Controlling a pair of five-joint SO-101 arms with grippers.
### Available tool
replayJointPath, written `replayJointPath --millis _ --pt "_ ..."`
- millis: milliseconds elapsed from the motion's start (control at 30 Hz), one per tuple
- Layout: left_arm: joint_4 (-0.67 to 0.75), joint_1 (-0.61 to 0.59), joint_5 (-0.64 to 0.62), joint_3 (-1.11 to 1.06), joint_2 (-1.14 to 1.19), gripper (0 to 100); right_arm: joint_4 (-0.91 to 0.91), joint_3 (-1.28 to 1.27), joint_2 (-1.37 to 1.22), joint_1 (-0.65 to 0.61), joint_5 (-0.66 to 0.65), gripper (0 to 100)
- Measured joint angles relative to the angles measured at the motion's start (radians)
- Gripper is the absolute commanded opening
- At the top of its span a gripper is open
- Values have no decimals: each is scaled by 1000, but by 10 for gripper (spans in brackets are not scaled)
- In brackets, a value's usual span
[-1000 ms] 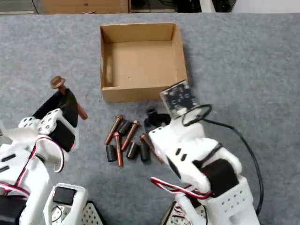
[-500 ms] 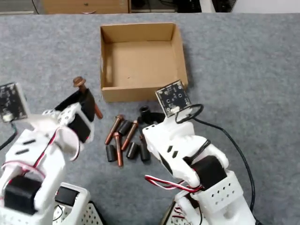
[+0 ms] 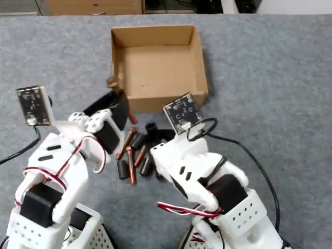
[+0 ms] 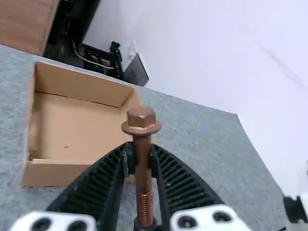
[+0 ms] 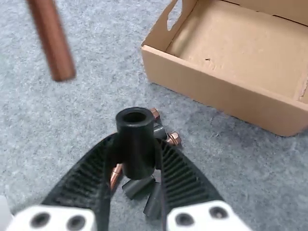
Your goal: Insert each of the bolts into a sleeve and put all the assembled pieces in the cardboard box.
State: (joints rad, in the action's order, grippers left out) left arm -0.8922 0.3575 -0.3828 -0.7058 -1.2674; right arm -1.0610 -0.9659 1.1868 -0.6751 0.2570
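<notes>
**Bolt and sleeve both held, not yet joined**

The left gripper was clamped on a bolt by its shank. The head stood above the jaws and the threaded end pointed down toward the table. In the high view that bolt rode just in front of the near wall of the box, with the left gripper beneath it.

The right gripper was closed on a sleeve, held upright with its bore open at the top. In the right wrist view the bolt's shank hung off to one side of the sleeve, well clear of the bore.

On the table, the loose bolts and loose sleeves lay heaped between the arms, just short of the box. The box floor was bare.

The step in hand looked like the first mating, with both parts lifted and none yet boxed. The next move probably called for lining the shank up with the bore, axis to axis, before pushing. As the left gripper held it, the free end seemed to be the threaded one, so the bolt might not need turning or regripping. A tilted entry risked jamming at the rim.
</notes>
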Motion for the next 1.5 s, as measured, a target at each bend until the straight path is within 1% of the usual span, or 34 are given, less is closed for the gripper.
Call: replayJointPath --millis 233,367,467,667,933,1233,1500 --pt "-40 6 0 -46 0 19 -2 0 11 -5 0 1" --pt "-41 8 0 -46 0 19 -2 -11 91 -5 0 1" --pt "-35 8 0 -46 0 19 -2 -71 167 -8 0 1" --pt "-14 18 0 -46 0 19 0 -155 276 -49 0 1" --pt "-14 37 0 -46 -6 19 26 -181 279 -57 0 1" --pt "-14 123 0 -52 -6 19 28 -181 279 -57 0 1" --pt "-14 123 0 -52 -6 19 28 -181 281 -57 0 1"
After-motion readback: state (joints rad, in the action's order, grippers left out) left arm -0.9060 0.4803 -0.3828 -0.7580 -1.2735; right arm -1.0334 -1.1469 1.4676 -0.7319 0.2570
